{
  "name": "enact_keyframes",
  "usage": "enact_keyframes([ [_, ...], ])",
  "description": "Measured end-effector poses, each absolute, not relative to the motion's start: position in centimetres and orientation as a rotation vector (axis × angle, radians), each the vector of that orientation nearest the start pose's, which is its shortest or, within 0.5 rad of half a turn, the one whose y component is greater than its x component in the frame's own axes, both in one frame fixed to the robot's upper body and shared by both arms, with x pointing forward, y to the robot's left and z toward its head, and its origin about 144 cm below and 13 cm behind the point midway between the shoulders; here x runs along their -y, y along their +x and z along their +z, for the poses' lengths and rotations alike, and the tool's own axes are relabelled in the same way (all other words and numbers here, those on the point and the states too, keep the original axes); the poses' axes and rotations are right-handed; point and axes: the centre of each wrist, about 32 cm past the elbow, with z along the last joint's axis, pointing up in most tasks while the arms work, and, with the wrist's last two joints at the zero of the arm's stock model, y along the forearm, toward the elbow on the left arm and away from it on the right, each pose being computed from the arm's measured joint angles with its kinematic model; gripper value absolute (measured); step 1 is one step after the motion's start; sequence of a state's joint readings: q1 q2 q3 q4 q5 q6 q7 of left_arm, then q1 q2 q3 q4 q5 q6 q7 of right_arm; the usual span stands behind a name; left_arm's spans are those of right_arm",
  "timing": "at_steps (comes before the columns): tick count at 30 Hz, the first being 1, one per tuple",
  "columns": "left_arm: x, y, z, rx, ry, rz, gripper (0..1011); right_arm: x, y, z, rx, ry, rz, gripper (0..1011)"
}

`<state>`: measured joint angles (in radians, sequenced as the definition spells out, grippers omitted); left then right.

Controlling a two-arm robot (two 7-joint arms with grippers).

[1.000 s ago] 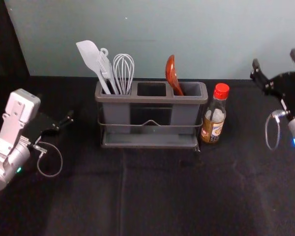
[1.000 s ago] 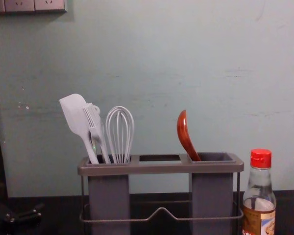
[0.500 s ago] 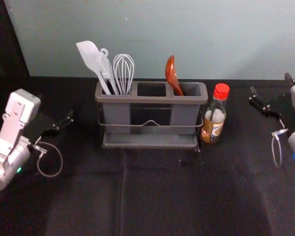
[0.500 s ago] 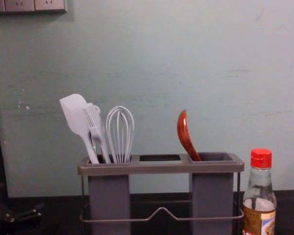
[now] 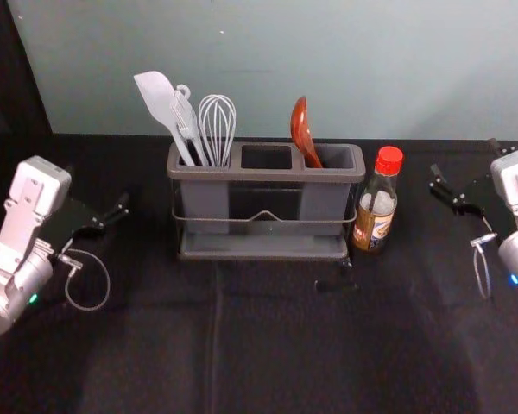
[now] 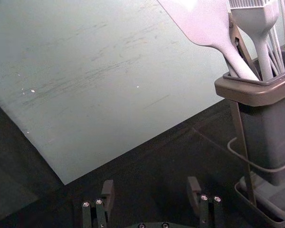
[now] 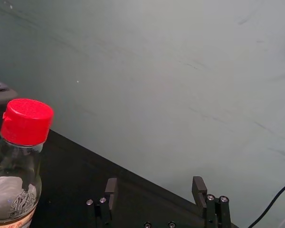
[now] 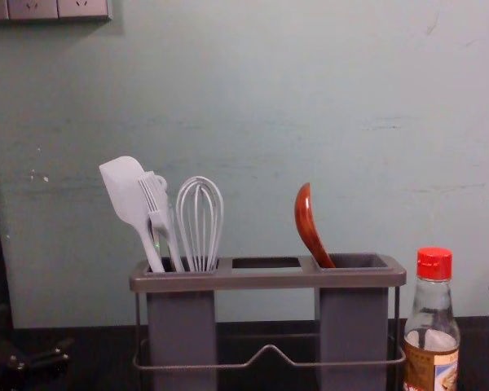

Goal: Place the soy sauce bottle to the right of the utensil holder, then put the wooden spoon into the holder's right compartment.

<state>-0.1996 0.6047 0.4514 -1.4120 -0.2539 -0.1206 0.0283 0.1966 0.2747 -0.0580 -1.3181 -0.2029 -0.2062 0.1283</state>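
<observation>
**Red-capped clear glass soy sauce bottle (image 5: 377, 207) and glossy reddish-brown wooden spoon (image 5: 301, 129) in place**

The bottle stands upright just beside the right end of the grey rectangular utensil holder (image 5: 268, 174); the spoon leans, bowl up, in its right compartment. The black right gripper (image 5: 464, 159), fingers apart, is to the bottle's right, not touching it. The black left gripper (image 5: 98, 190) is parked left of the holder, fingers also apart.

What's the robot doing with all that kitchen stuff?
It isn't holding anything. The wooden spoon leans in the right compartment of the utensil holder, and the soy sauce bottle stands just right of the holder. The right gripper is open, out past the bottle; the left gripper is open, off to the holder's left. The job looks done.
</observation>
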Motion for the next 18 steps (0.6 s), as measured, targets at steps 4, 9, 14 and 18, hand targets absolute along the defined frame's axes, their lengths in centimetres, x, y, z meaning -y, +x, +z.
enact_keyframes([
  [4,-30.96,48.86,113.98,0.285,0.304,1.248,1005,31.01,51.28,114.07,0.462,-0.283,-1.362,1004],
  [9,-30.97,48.86,113.98,0.285,0.304,1.248,1005,30.96,51.28,114.00,0.465,-0.276,-1.365,1004],
  [14,-30.97,48.86,113.98,0.285,0.305,1.248,1005,30.97,51.29,114.03,0.464,-0.277,-1.365,1004],
  [18,-30.97,48.86,113.98,0.285,0.304,1.248,1005,30.99,51.29,114.05,0.464,-0.277,-1.363,1004],
])
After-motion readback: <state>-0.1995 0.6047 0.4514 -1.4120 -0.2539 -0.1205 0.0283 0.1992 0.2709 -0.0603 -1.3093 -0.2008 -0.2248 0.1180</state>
